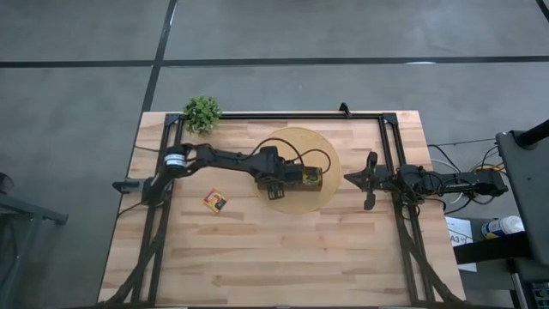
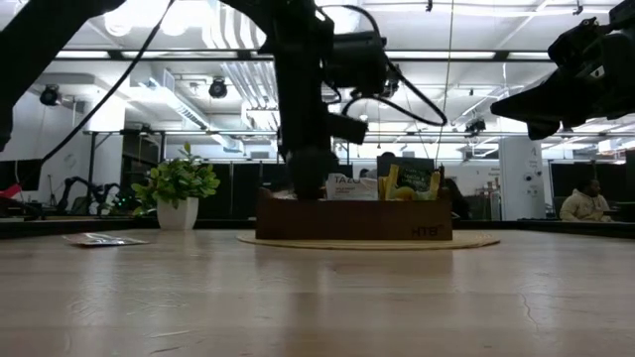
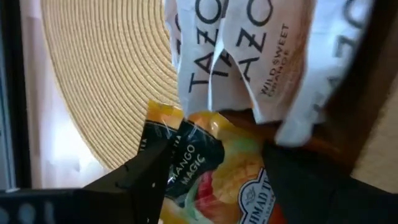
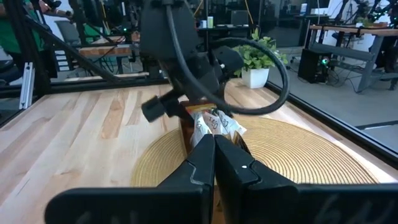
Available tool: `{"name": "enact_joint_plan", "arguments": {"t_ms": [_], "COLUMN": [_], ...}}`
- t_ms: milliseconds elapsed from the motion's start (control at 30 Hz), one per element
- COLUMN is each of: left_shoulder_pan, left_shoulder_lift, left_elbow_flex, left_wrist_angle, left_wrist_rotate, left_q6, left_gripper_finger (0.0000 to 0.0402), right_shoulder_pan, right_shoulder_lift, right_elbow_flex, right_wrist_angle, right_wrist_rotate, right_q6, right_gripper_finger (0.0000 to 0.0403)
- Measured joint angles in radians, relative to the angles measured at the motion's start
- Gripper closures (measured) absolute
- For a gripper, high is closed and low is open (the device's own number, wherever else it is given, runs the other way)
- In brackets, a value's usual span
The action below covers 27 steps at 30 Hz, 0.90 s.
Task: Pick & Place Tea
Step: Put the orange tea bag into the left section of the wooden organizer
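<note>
The left tool (image 3: 211,186) is spread over the brown box (image 2: 353,219), its fingers (image 3: 134,180) either side of a yellow-black tea sachet (image 3: 205,171) beside the white-orange sachets (image 3: 261,56). The box sits on a round woven mat (image 1: 319,196). Another sachet (image 1: 215,202) lies apart on the desk (image 1: 283,257). The right tool (image 4: 214,163), fingers pressed together, hovers off the mat's edge.

Light wooden table (image 1: 283,257), round woven mat (image 1: 330,159) laid at its centre, brown wooden box (image 2: 353,220) set upon it, small potted plant (image 1: 202,112) placed at the far left corner.
</note>
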Motion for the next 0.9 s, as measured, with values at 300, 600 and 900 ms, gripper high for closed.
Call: {"name": "enact_joint_plan", "arguments": {"t_ms": [300,600,900], "left_shoulder_pan": [-0.010,-0.011,-0.008], "left_shoulder_lift": [0.033,0.020,0.019], "left_elbow_flex": [0.022,0.184,0.216], "left_wrist_angle": [-0.033,-0.200,-0.228], "left_wrist_rotate": [-0.172,-0.188,-0.190], "left_q6": [0.034,0.027,0.021], "left_gripper_finger": [0.0147,0.0147,0.0148], "right_shoulder_pan": [0.000,0.000,0.000], "right_shoulder_lift": [0.000,0.000,0.000], "right_elbow_flex": [0.000,0.000,0.000], "right_wrist_angle": [0.000,0.000,0.000], "right_wrist_rotate": [0.000,0.000,0.000], "right_q6": [0.000,0.000,0.000], "right_gripper_finger": [0.0394,0.0394,0.0394]}}
